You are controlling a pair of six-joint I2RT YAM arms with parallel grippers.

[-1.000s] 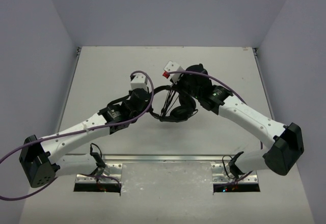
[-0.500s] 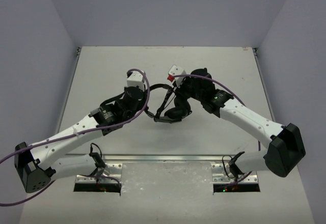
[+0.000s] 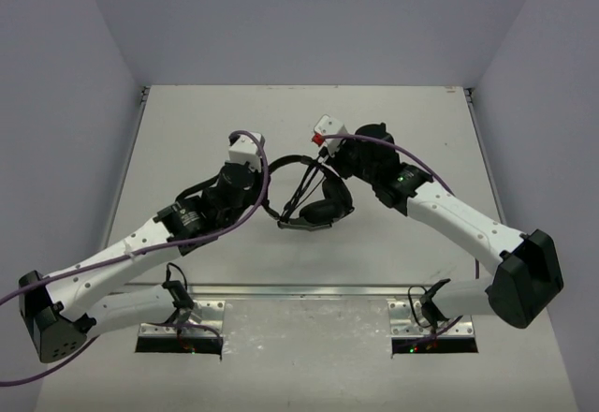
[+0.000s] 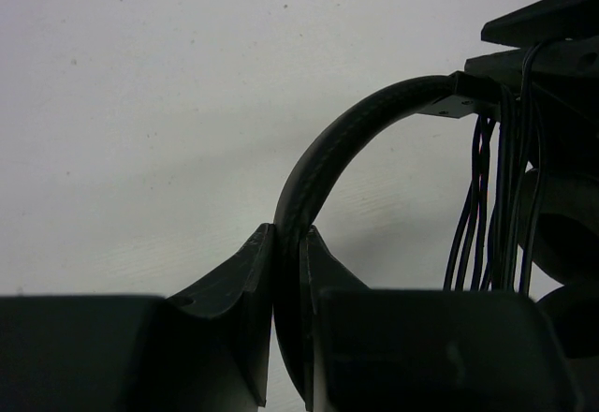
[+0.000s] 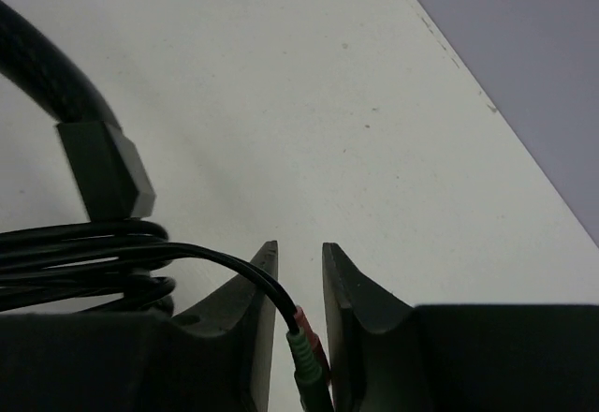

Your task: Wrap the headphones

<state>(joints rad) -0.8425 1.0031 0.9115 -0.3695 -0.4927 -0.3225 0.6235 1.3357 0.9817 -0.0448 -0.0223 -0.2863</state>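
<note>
Draws the headphones (image 3: pixel 316 212) slightly leftward at the middle of the table (image 3: pixel 187 131) compared with a second ago, holds the left gripper (image 4: pixel 287 236) pinched tight on the headband (image 4: pixel 356 122), shows the right gripper (image 5: pixel 299 248) narrowly parted with the plug ends (image 5: pixel 304 351) of the cord (image 5: pixel 94 253) lying between its fingers

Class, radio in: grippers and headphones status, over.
Left gripper shut on headband of black over-ear headphones. Right gripper around thin black cord plugs, grip unclear. No obstruction seen.
</note>
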